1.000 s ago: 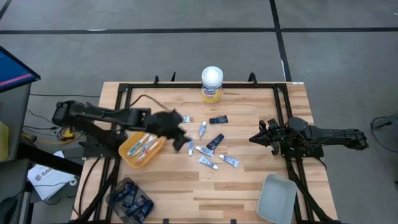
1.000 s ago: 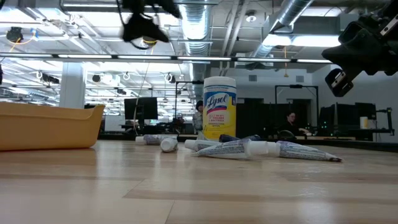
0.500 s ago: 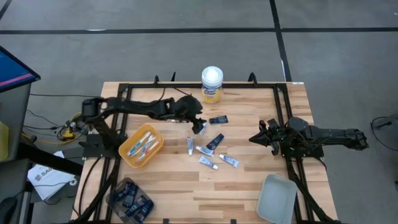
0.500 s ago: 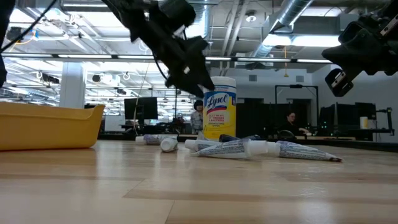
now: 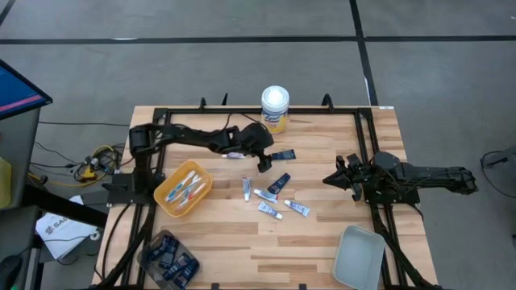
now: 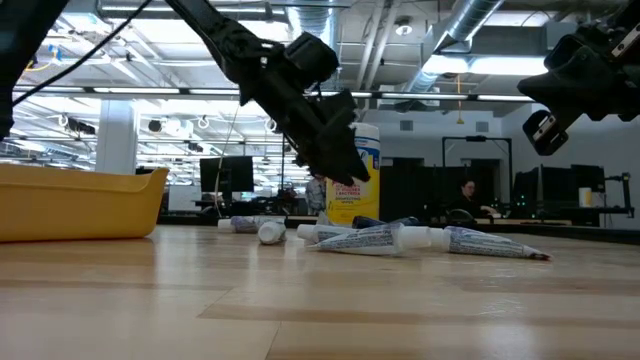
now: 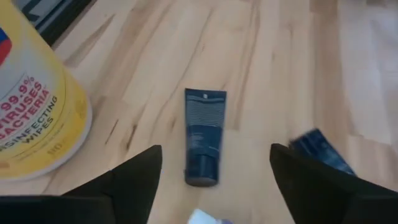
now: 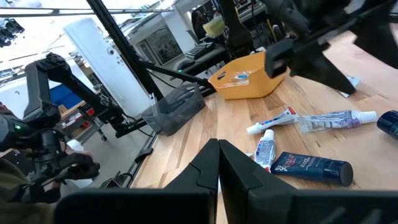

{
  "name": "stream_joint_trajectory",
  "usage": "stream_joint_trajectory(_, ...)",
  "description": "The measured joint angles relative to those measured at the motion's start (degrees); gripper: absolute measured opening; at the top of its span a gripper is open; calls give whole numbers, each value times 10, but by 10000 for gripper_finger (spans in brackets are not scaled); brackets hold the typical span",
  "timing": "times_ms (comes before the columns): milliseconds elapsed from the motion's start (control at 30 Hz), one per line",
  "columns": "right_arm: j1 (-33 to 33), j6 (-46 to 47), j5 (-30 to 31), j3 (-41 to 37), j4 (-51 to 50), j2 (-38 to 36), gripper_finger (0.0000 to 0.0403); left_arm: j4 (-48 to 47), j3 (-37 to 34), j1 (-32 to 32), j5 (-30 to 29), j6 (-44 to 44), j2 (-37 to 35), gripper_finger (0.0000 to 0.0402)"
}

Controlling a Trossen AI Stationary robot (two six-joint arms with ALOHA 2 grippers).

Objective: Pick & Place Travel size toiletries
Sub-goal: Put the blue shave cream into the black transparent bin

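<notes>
Small toiletries lie flat in the middle of the table. Among them are white tubes (image 5: 265, 195) (image 5: 297, 209) and navy tubes (image 5: 283, 155) (image 5: 278, 183). My left gripper (image 5: 263, 163) (image 6: 345, 170) hovers open above a white tube just left of the far navy tube (image 7: 204, 135), next to the yellow canister (image 5: 275, 109). Part of the white tubes is hidden under this arm. My right gripper (image 5: 337, 179) (image 8: 218, 163) waits shut above the table's right side.
A yellow bin (image 5: 201, 193) holding toothbrushes stands left of the pile. A dark bin (image 5: 149, 256) with navy tubes sits at the near left, and a pale empty bin (image 5: 359, 256) at the near right. A black frame (image 5: 364, 137) runs along the table's edges.
My left gripper has swung from beside the yellow bin toward the far edge and the right, and has dropped lower. It now stands over a white tube just left of the navy tube beside the canister. The toiletries lie as before.
</notes>
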Motion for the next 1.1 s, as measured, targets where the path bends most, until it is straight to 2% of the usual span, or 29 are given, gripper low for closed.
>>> stream_joint_trajectory(200, 0, 0, 0, 0, 0, 0, 0, 0, 27, 5, 0, 11, 39, 325)
stream_joint_trajectory(467, 0, 0, 0, 0, 0, 0, 0, -4, 30, 6, -9, 11, 78, 313)
stream_joint_trajectory(800, 0, 0, 0, 0, 0, 0, 0, 2, 30, 5, 7, 24, 100, 312)
stream_joint_trajectory(967, 0, 0, 0, 0, 0, 0, 0, 5, 30, -2, -4, 25, 108, 311)
stream_joint_trajectory(1100, 0, 0, 0, 0, 0, 0, 0, 6, 30, -1, -13, 26, 108, 295)
